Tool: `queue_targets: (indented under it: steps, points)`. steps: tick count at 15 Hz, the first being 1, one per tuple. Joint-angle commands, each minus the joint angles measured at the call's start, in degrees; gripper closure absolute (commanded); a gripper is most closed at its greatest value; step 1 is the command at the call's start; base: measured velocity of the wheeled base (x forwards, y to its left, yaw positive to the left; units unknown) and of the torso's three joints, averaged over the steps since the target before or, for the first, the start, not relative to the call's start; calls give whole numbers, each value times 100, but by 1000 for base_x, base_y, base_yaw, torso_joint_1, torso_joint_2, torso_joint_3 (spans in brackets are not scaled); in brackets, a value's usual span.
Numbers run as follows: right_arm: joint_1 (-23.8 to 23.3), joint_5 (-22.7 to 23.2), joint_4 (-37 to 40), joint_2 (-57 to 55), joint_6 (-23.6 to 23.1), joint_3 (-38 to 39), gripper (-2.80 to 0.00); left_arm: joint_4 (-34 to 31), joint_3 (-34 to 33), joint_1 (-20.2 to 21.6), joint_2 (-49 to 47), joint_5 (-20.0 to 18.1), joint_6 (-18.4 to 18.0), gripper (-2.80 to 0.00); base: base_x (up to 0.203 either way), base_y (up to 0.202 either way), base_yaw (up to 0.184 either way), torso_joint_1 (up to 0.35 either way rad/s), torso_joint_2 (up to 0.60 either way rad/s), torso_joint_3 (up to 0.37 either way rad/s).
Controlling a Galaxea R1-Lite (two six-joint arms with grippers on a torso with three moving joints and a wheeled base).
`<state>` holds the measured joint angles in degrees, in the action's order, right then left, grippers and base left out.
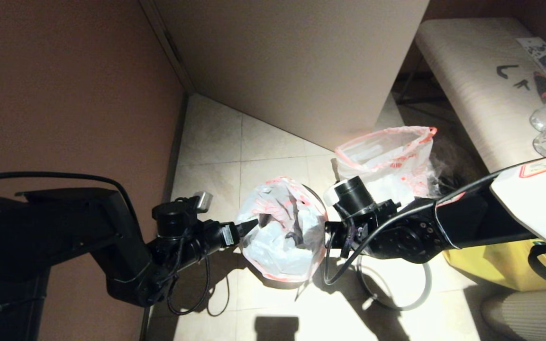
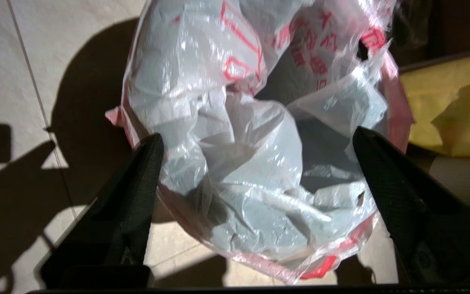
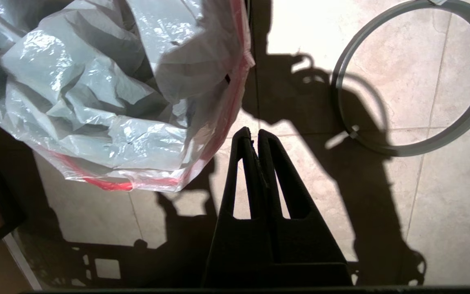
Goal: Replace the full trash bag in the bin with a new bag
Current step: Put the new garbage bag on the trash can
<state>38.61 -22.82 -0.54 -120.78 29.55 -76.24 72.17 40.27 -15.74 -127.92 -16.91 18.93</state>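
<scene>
Head view had the new bag (image 1: 282,232) draped in the bin (image 1: 319,199) at frame centre, red-orange hem folded over the rim, film crumpled inside with only its own folds showing. Left gripper (image 1: 254,225) sat at the bag's 9 o'clock edge, fingertips at the hem. Left wrist view showed its fingers (image 2: 137,192) spread wide, one on each side of the bag mouth (image 2: 251,163), nothing pinched between them. Right gripper (image 3: 255,136) was at the bag's 3 o'clock side, fingers pressed together and holding nothing, tips just beside the hem (image 3: 116,118) over bare floor tile. Thin grey hoop (image 1: 394,289) lay flat on the floor at roughly 4 o'clock from the bin, under the right arm, well apart from the bin rim; right wrist view showed it (image 3: 455,134) clearly off the bin. Full trash bag (image 1: 391,161) stood on the floor at 1 o'clock from the bin, mouth open, next to the white bench (image 1: 481,94). Yellow tote (image 1: 486,265) sat at 3 o'clock beyond the right arm
</scene>
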Motion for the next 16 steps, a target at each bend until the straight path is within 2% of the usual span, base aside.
queue_targets:
  steps: [1,4,6,8,10,11,12,16]
  points:
    - [6,-11,-44,-29,15,-14,0,144,-10,42,25,12,61,0,0,0,0,0,0,0]
    - [94,-7,-154,-262,-295,-359,0,334,255,140,-119,197,406,0,0,0,0,0,0,0]
    - [146,-22,-68,-549,-469,-934,0,283,554,171,-451,611,472,0,0,0,0,0,0,0]
    - [193,-81,512,-792,-507,-1441,0,-85,819,176,-560,851,487,0,0,0,0,0,0,0]
    - [204,-182,750,-935,-461,-1439,0,40,921,184,-756,886,506,0,0,0,0,0,0,0]
    - [141,-187,774,-1008,-379,-1445,0,372,875,179,-815,863,500,0,0,0,0,0,0,0]
    - [87,-193,776,-1081,-367,-1469,-280,706,850,177,-937,852,488,0,0,0,0,0,0,0]
    - [50,-204,759,-1282,-587,-1861,-280,763,843,151,-972,848,472,0,0,0,0,0,0,0]
